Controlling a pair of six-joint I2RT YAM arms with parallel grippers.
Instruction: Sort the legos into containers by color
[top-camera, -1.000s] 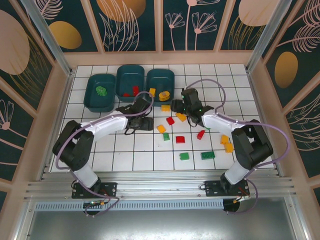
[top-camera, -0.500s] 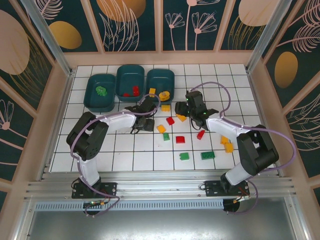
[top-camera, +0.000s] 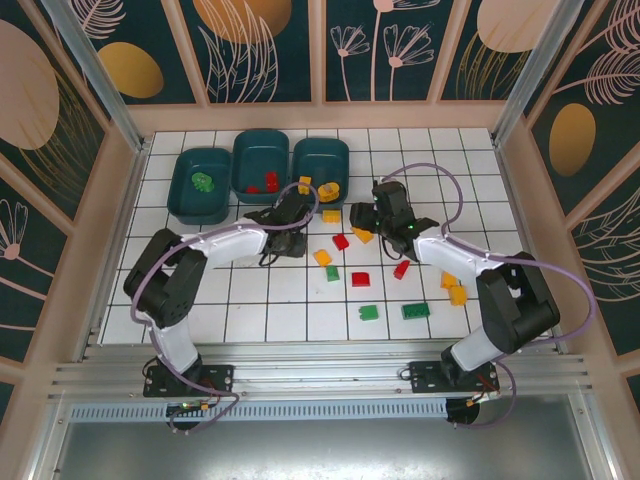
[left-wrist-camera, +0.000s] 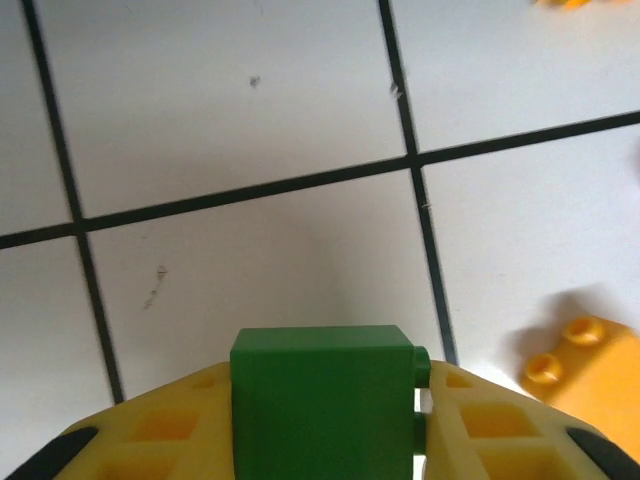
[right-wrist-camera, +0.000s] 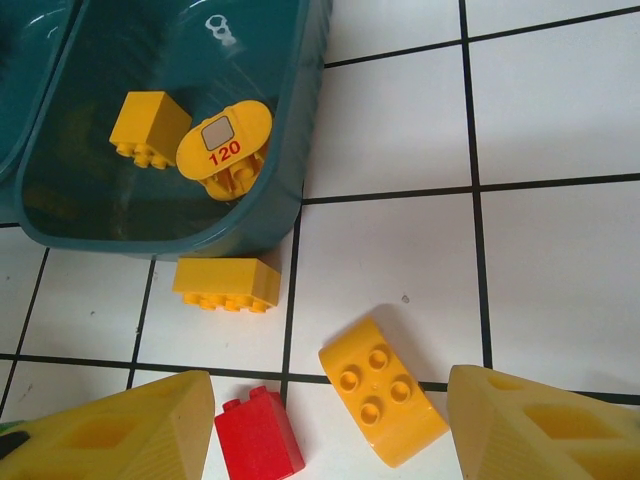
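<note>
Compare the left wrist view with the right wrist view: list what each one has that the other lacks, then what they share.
Left wrist: a green brick clamped in the left end effector. Right wrist: the right end effector open and empty, a teal bin holding a yellow block and an oval yellow piece marked 120, plus a red brick on the tiles. Shared: the white tiled table and loose yellow bricks lying on it.

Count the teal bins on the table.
3, in a row at the tiled tabletop's far side: the left bin, the middle bin and the right bin. None seems hidden.
</note>
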